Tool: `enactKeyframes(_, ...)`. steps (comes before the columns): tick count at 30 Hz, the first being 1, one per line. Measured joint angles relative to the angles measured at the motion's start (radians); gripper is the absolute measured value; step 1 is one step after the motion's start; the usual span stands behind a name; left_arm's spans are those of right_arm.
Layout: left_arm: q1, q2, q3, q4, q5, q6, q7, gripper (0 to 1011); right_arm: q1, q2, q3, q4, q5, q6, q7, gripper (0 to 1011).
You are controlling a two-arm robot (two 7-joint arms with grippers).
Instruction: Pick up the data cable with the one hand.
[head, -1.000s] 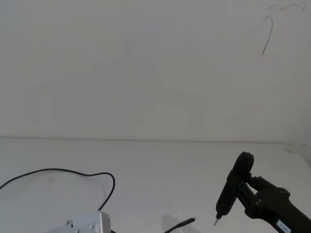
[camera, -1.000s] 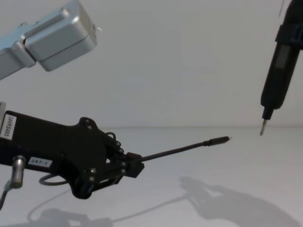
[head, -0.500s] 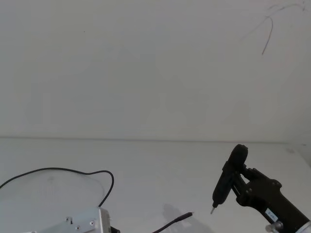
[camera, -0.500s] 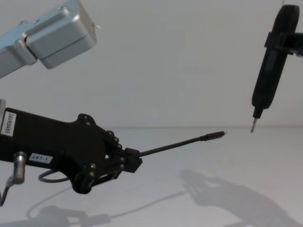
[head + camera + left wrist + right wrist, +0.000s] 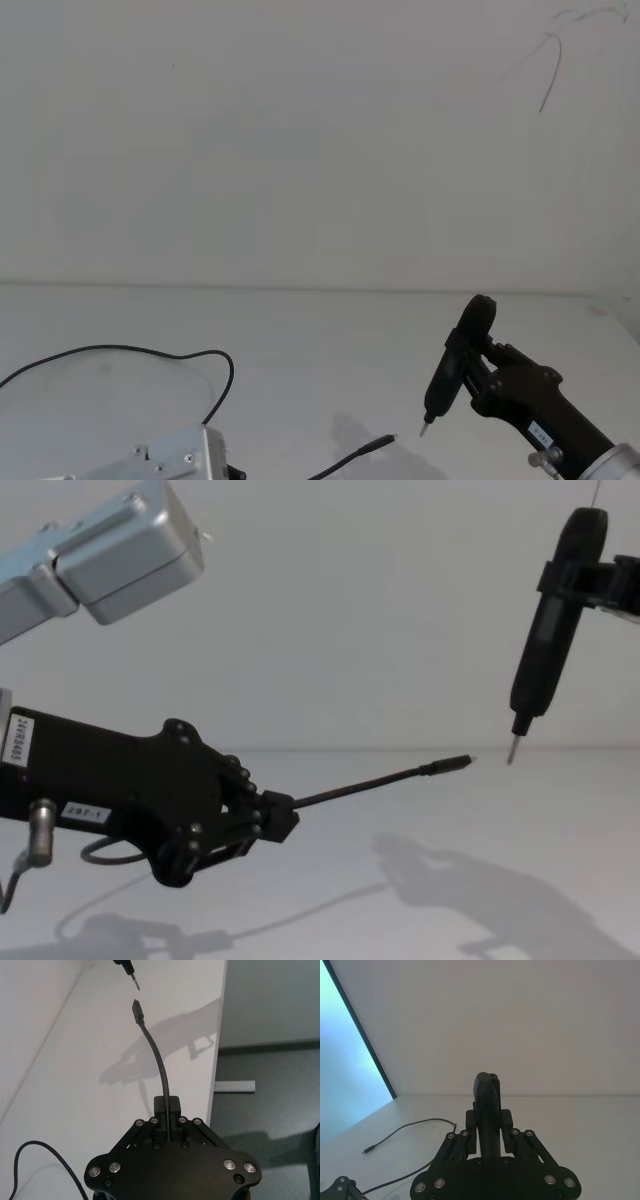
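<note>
The data cable (image 5: 370, 781) is a thin black cord that sticks out forward from my left gripper (image 5: 285, 815), which is shut on it a little above the white table. Its dark plug (image 5: 447, 765) points to the right. In the left wrist view the cable (image 5: 159, 1062) rises from the closed fingers to the plug (image 5: 135, 1010). The rest of the cord (image 5: 150, 352) loops over the table at the left. My right gripper (image 5: 580, 578) is shut on a slim black pen-shaped tool (image 5: 540, 650), whose metal tip (image 5: 511, 752) hangs just right of the plug.
The silver link of my left arm (image 5: 110, 555) crosses the upper left of the chest view. The table's edge (image 5: 216, 1060) drops to a grey floor (image 5: 270, 1110). A plain white wall stands behind, with a thin dark line (image 5: 548, 80) at its upper right.
My right gripper has carried the pen-shaped tool leftward and slightly down, bringing its tip close to the cable's plug. The left gripper has held the cable almost still.
</note>
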Motion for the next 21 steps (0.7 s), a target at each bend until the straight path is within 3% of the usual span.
enactKeyframes(21, 0.000, -0.001, -0.001, 0.000, 0.001, 0.000, 0.002, 42, 0.028, -0.004, -0.029, 0.012, 0.050, 0.001, 0.032, 283)
